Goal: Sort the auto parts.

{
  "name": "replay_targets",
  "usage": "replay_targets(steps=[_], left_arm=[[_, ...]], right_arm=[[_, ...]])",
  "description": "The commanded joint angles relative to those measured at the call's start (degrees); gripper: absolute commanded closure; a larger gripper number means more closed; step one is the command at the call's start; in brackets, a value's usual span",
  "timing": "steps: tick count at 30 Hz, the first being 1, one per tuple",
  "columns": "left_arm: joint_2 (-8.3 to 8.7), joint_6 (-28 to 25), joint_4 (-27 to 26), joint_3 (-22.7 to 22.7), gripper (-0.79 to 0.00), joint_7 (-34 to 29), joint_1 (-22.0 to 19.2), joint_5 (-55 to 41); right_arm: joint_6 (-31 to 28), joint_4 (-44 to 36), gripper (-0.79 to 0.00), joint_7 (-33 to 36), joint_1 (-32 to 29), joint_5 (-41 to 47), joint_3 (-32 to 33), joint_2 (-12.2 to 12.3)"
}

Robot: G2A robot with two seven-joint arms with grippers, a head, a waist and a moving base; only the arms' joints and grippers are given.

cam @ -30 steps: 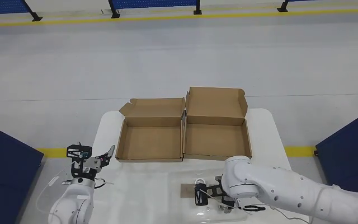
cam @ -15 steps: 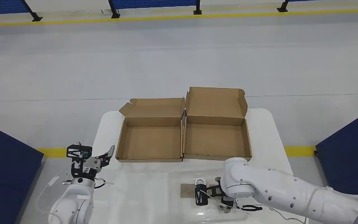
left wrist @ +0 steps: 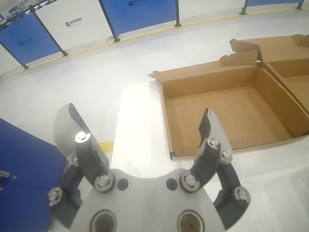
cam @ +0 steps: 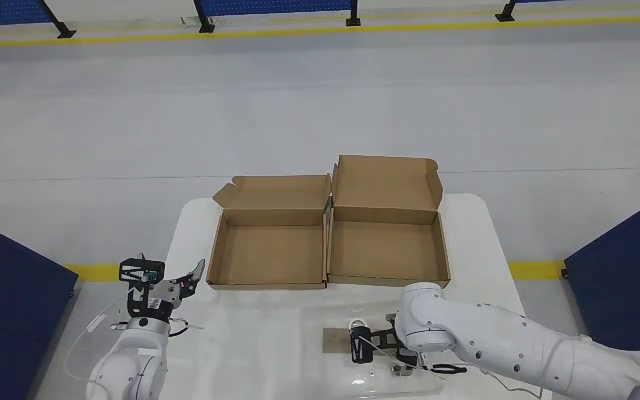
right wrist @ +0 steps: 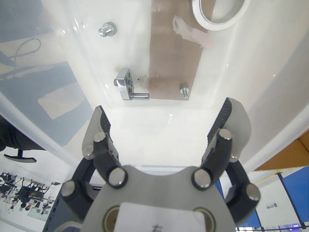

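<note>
Loose metal parts lie near the front edge of the white table (cam: 250,320). A shiny ring (right wrist: 221,3) sits half on a brown sheet (right wrist: 173,56), with a small screw (right wrist: 184,90) at the sheet's corner. A bracket with a pin (right wrist: 128,88) is just beside the sheet, and a bolt (right wrist: 108,30) lies apart on bare white. The right gripper (right wrist: 163,104) hovers over them, jaws spread and holding nothing. Two open cardboard boxes, the left box (cam: 268,250) and the right box (cam: 388,245), touch at the far side. The left gripper (left wrist: 138,107), spread wide, is near the left box's corner.
</note>
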Motion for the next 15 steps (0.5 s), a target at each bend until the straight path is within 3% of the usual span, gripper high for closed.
replay_targets(steps=[1,4,6,7,12,15], left_arm=[[0.0,0.0,0.0,0.0,-0.785,0.0,0.0,0.0],[0.0,0.0,0.0,0.0,-0.785,0.0,0.0,0.0],[0.0,0.0,0.0,0.0,-0.785,0.0,0.0,0.0],[0.0,0.0,0.0,0.0,-0.785,0.0,0.0,0.0],[0.0,0.0,0.0,0.0,-0.785,0.0,0.0,0.0],[0.0,0.0,0.0,0.0,-0.785,0.0,0.0,0.0]], right_arm=[[-0.04,0.56,-0.785,-2.32,-0.57,-0.75,0.38,0.05],[-0.02,0.68,-0.785,-2.17,-0.92,-1.23,0.95,0.16],[0.06,0.48,-0.579,-1.72,-1.05,-1.57,1.33,0.2],[0.15,0.39,-0.403,-1.52,-1.14,-1.69,1.51,0.21],[1.0,0.22,-0.308,-0.78,-1.83,-2.15,2.39,0.27],[1.08,0.54,-0.311,-0.86,-2.32,-2.44,2.84,0.29]])
